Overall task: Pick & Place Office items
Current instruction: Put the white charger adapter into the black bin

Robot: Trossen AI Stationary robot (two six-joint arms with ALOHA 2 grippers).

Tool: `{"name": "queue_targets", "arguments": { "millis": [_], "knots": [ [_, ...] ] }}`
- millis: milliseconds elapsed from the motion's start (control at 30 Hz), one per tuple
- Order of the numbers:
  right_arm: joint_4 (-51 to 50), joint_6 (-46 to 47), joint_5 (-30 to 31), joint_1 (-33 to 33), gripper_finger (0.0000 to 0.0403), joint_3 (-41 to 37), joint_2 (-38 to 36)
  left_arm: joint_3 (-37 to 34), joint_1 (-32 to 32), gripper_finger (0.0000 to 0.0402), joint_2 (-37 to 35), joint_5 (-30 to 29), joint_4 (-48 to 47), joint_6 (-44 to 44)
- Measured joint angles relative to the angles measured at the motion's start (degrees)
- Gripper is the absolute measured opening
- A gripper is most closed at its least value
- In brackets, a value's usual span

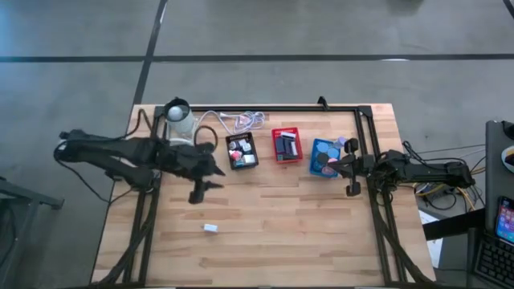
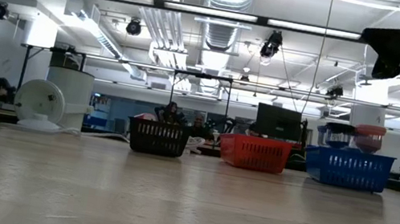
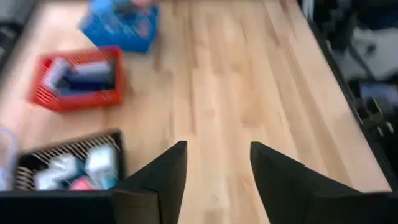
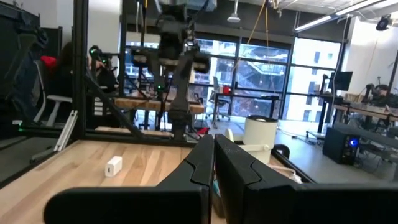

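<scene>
left tool (image 3: pixel 214 180) parted, empty, over bare counter (image 1: pixel 281 217) beside black tray (image 1: pixel 242 151); right tool (image 4: pixel 213 165) pressed closed, empty, by blue tray (image 1: pixel 324 158).

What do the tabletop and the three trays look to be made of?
Tabletop: pale wood, apparently butcher-block, with visible plank seams and grain. Black tray, red tray and blue tray: open-mesh walls, likely plastic, possibly coated wire; too small to tell.
</scene>
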Motion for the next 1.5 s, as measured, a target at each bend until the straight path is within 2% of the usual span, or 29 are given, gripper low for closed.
{"name": "queue_targets", "arguments": {
  "millis": [133,367,667,833,1133,1500],
  "knots": [
    [-0.98,0.11,-0.06,0.01,0.0008,0.00,0.02,3.88,-3.42,0.0201,6.14,0.04,-2.59,-2.44],
    [-1.68,1.18,-0.09,0.00,0.0008,0.00,0.00,4.34,-10.50,0.0233,14.73,3.06,-4.00,-6.00],
    [-2.01,1.15,-0.04,0.00,0.0008,0.00,0.00,-0.65,-18.29,0.0266,19.84,3.60,-4.39,-21.99],
    [-1.96,0.77,0.04,0.01,0.0008,0.00,-0.02,-3.23,-21.28,0.0281,21.11,3.06,-4.58,-24.12],
    [-1.11,0.48,0.07,0.02,0.0008,0.00,-0.02,-6.42,-21.92,0.0284,24.71,2.72,-3.45,-25.51],
    [-1.09,0.70,0.07,0.01,0.0008,0.00,0.00,-6.70,-21.89,0.0284,31.50,7.30,1.64,-22.89]
  ]
}}
